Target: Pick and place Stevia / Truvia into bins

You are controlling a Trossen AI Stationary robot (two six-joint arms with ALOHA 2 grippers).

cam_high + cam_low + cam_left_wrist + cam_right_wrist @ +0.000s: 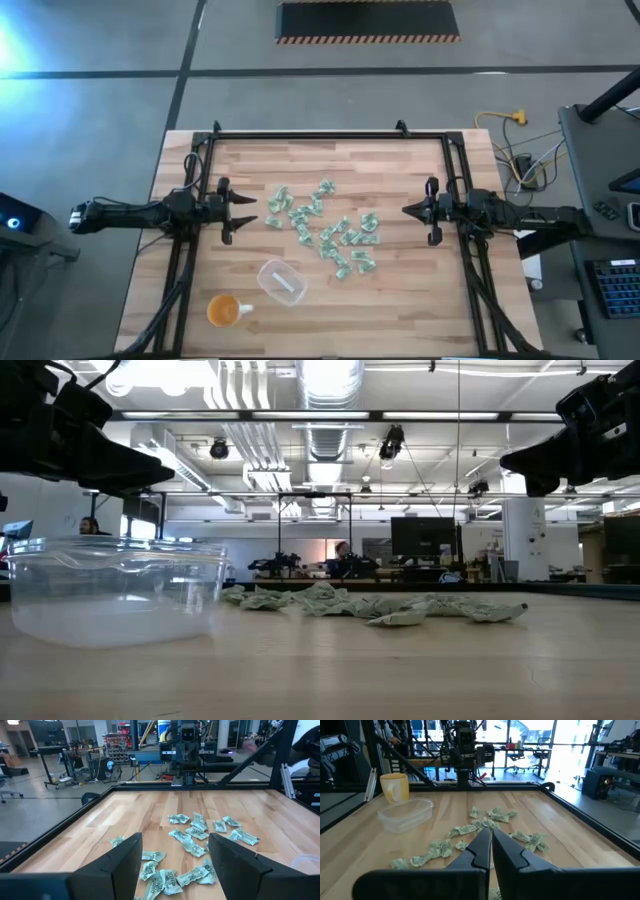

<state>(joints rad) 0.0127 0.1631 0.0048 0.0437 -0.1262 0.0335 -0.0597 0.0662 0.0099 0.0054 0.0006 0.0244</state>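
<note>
Many pale green and white sweetener packets [322,228] lie flat and scattered in the middle of the wooden table, also seen in the low view [380,605], the left wrist view [192,836] and the right wrist view [485,827]. The clear plastic tub [281,281] stands on the table nearer the near edge, also in the low view [115,590] and the right wrist view [406,813]. My left gripper [243,211] hovers open at the left of the pile [175,855]. My right gripper [406,210] hovers shut at the right of the pile [490,842].
A small orange cup with a handle [225,310] stands near the table's near left corner, beside the tub. A black metal frame [330,135] runs around the table's edges. Bare wood lies along the far side and near right.
</note>
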